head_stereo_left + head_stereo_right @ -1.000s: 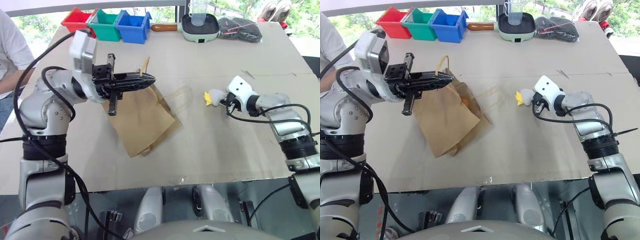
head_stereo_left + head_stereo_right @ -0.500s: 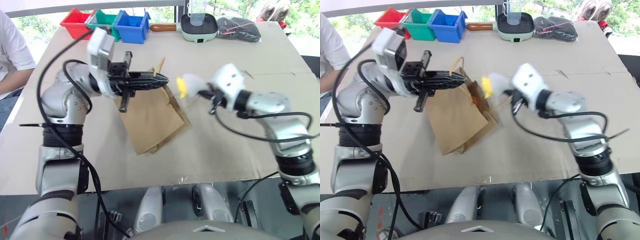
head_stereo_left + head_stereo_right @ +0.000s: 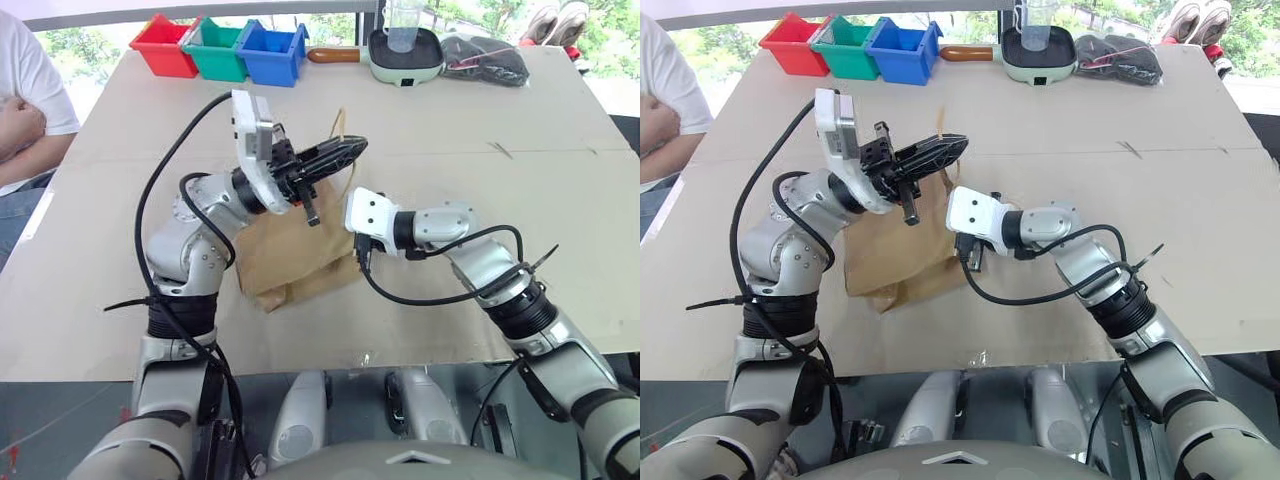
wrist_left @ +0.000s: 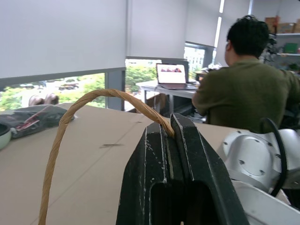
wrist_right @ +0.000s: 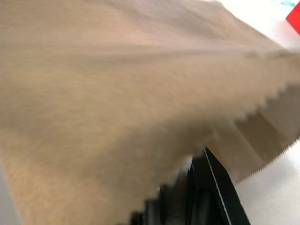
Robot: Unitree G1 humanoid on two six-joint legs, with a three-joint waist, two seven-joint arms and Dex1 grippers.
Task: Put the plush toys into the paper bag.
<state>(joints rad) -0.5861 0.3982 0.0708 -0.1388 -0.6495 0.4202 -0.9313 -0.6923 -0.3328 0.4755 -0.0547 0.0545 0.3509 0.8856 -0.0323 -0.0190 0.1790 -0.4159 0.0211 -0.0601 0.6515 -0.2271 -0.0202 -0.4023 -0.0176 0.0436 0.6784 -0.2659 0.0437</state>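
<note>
Since the earlier frames the right gripper [image 5: 197, 197] has been swung in from open table, with the white toy, to the mouth of the paper bag [image 3: 290, 255]; the left gripper [image 4: 171, 136] has been shifted a little toward the middle with the handle [image 4: 70, 122]. The left fingers are pressed together on that tan loop, and the bag's upper edge is held up off the table [image 3: 480, 110] while its body sags onto the cardboard. The right fingers are nearly closed and tucked under the serrated paper rim; a pale sliver is seen beside them in the wrist view, probably the rocket toy, so it is judged gripped and part-way inside, not yet let go. The orange toy cannot be made out now; whether it sits in the bag cannot be told. Left to do, by this reading: white toy released deeper, right arm pulled out. A seated person [image 3: 25, 110] is at the table's left edge.
</note>
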